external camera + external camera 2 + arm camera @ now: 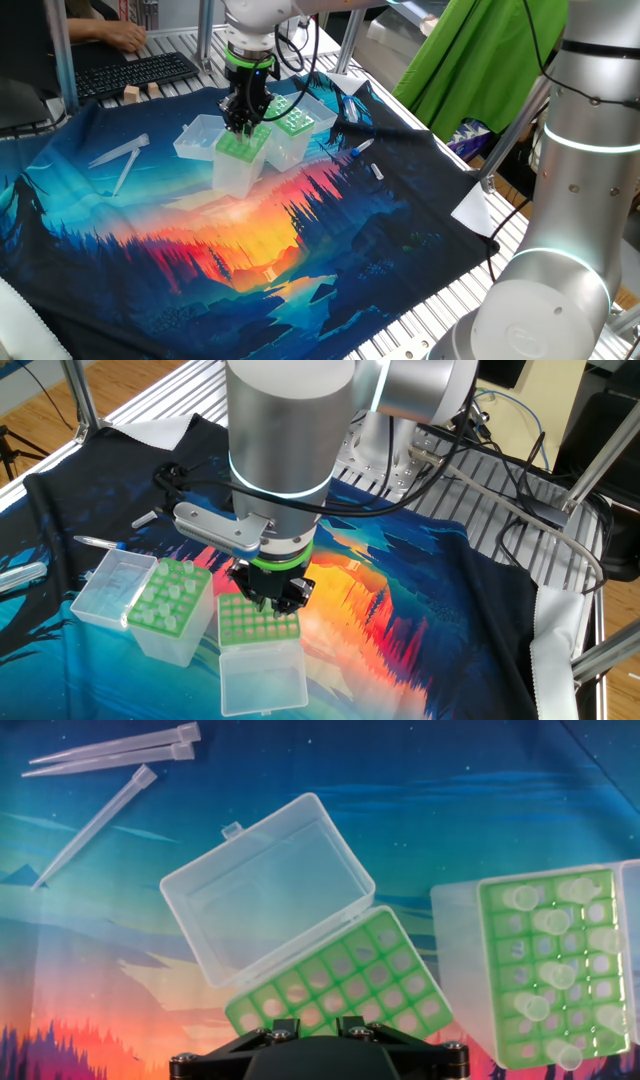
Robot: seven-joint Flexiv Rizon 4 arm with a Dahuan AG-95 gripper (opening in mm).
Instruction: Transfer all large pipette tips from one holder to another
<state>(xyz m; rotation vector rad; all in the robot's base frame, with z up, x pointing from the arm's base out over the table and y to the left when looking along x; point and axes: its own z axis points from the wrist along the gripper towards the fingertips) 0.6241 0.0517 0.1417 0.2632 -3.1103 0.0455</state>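
My gripper (312, 1020) hangs just above the holder with the dotted green top (256, 622), whose holes look empty in the hand view (345, 975). Only the finger stubs show; they stand a little apart, with green plate in the gap and no tip between them. Beside it stands the light-green-topped holder (170, 595), with several large pipette tips (545, 975) upright in it. Three more clear tips (110, 755) lie loose on the cloth. In one fixed view the gripper (243, 124) sits over the nearer box (240, 150), and the tip-filled holder (293, 121) stands behind it.
Both boxes have clear hinged lids lying open: one (265, 885) beside the holder under my gripper, one (108, 584) beside the filled holder. Small pen-like items (366, 148) lie on the printed cloth. A keyboard (135, 72) and a person's hand are at the back.
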